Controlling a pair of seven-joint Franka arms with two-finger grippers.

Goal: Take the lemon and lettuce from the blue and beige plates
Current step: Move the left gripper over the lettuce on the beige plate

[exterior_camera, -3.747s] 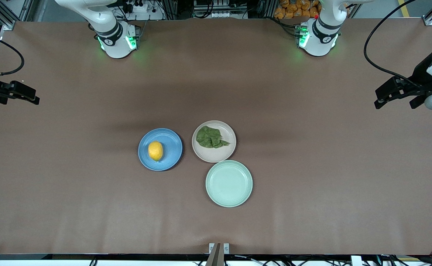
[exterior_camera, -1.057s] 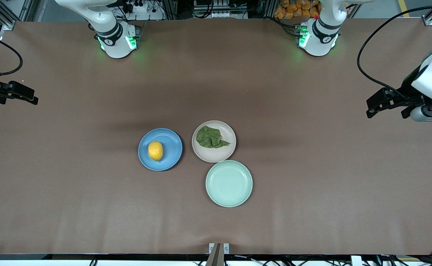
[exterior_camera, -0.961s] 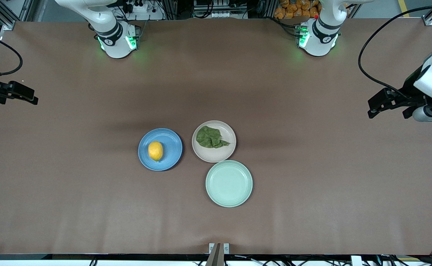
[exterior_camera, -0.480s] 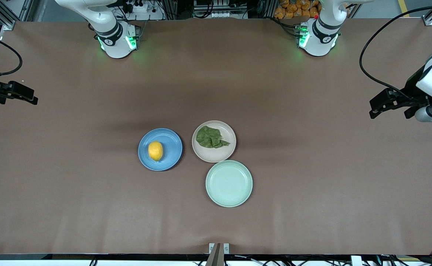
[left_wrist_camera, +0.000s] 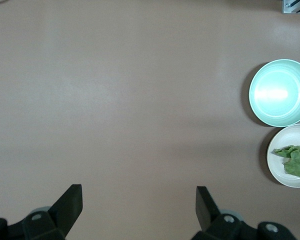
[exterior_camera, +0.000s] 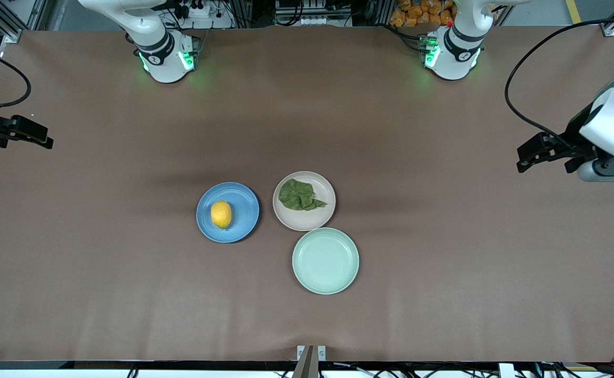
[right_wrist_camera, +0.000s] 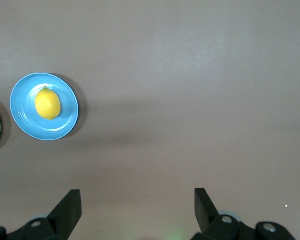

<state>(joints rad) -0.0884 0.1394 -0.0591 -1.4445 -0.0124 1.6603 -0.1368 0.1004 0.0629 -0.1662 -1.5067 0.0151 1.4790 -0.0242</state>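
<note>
Lemon (exterior_camera: 221,214): on the blue plate (exterior_camera: 241,220).
Lettuce (exterior_camera: 299,195): on the beige plate (exterior_camera: 307,220).
Left gripper (left_wrist_camera: 138,205): fingers wide apart, empty — over the table's left-arm end.
Right gripper (right_wrist_camera: 137,206): spread, empty — over the right-arm end.

I see a yellow-orange lemon (exterior_camera: 221,214) on a plain blue plate (exterior_camera: 242,212), dark green lettuce (exterior_camera: 299,195) on beige (exterior_camera: 307,222), mint-green plate (exterior_camera: 325,261) beside, brown table (exterior_camera: 102,262).
</note>
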